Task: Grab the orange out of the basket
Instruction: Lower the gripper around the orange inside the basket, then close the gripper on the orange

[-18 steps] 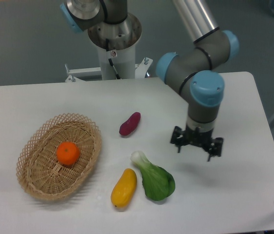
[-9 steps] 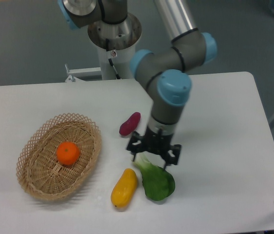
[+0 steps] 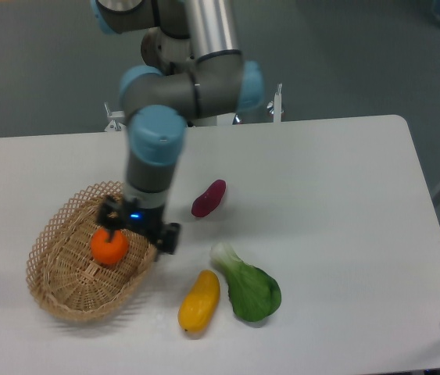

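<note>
on the table (image 3: 345, 203), the basket (image 3: 63, 293) sits at the left, with the orange (image 3: 109, 248) inside it, toward its right half. my gripper (image 3: 137, 231) hangs over the basket's right rim, just beside the orange. right of the basket lie three items: the sweet potato (image 3: 209, 198) farthest back, the leafy vegetable (image 3: 248, 286) nearer the front, and the elongated fruit (image 3: 198, 301) just left of that vegetable.

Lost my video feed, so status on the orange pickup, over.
Gripper open, above the basket, not on fruit yet. Orange lies in basket, partly under gripper. Nothing blocking.
</note>
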Controlling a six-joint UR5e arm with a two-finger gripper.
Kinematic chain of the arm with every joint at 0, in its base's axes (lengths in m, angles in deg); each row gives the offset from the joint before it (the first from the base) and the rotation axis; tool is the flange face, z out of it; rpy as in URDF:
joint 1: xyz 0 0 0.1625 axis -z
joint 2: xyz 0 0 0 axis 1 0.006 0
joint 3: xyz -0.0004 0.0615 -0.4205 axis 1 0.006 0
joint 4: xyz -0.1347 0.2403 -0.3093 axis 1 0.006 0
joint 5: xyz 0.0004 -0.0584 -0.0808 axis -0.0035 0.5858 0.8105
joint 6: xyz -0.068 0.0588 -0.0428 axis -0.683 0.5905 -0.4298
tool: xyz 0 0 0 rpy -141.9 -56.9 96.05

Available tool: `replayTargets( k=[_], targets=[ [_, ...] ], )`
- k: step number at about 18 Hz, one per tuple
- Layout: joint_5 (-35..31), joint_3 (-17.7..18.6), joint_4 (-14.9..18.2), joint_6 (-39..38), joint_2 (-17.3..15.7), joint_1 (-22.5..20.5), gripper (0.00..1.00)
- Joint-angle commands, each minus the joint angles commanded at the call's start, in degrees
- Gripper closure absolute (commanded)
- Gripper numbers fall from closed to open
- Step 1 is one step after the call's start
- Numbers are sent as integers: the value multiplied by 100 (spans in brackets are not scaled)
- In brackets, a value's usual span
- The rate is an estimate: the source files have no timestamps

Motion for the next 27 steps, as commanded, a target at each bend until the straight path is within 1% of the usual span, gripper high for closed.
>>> replayTargets(
  k=[2, 4, 8, 11, 16, 20, 25, 27],
  targets=[
    [-70, 26, 18, 0, 17, 44, 0],
    [-298, 61, 18, 0, 35, 123, 0],
    [-562, 114, 0, 9, 79, 132, 0],
    [-624, 184, 9, 0, 79, 220, 0],
    [-773, 211, -17, 0, 360, 352, 0],
    [-773, 211, -26, -9, 430, 378, 0],
    [-887, 202, -88, -97, 659, 414, 0],
    [-932, 176, -70, -210, 659, 449, 0]
  ],
)
